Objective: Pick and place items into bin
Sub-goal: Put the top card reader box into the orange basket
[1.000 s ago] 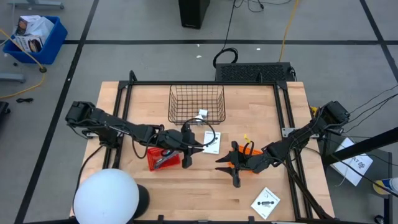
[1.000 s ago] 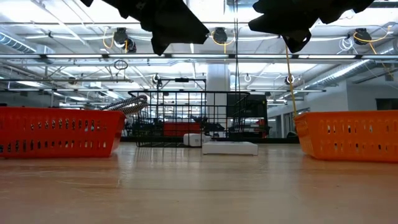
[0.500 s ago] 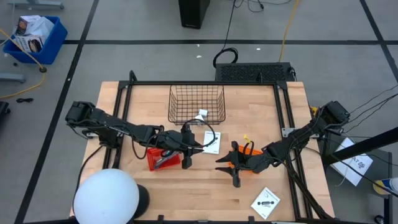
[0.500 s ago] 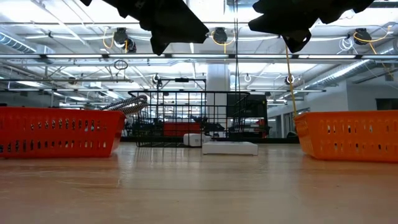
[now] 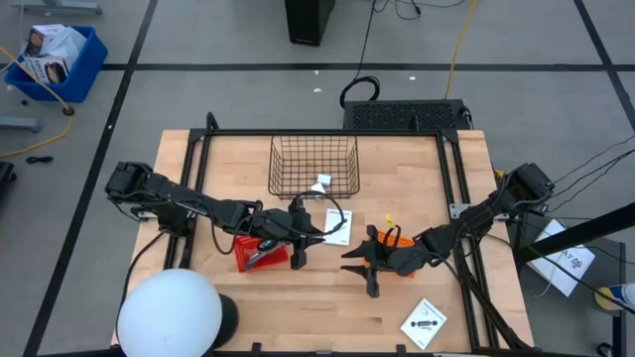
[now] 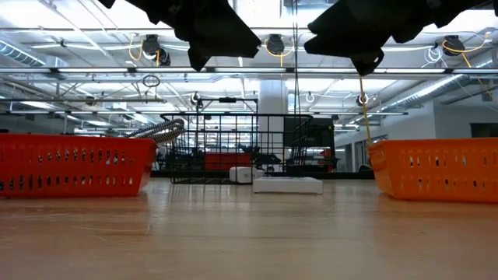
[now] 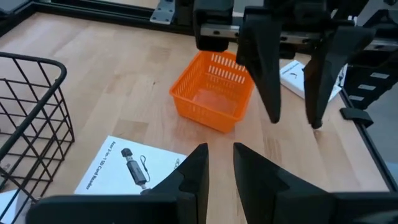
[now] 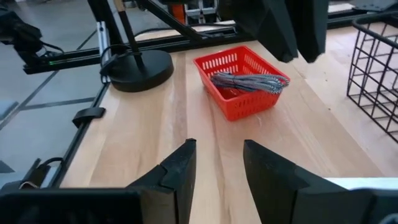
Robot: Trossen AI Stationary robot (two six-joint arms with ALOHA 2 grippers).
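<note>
Your left claw point(image 5: 298, 256) hangs over the table middle, right next to the red basket point(image 5: 260, 252); fingers point(image 7: 193, 177) narrowly parted, nothing between them. Your right claw point(image 5: 369, 281) hovers beside the orange basket point(image 5: 395, 241), fingers point(image 8: 180, 168) apart with a moderate gap, also empty.

Item positions:
- A bundle of grey braided cable lies in the red basket.
- One card point(image 5: 337, 226) lies flat on the wood between the two claws, just in front of the wire basket point(image 5: 314, 166).
- Second card point(image 5: 425, 321) is near the table's front right corner, well away from both claws.
- A white cube point(image 5: 322, 183) sits inside the wire basket, near its front edge.
</note>
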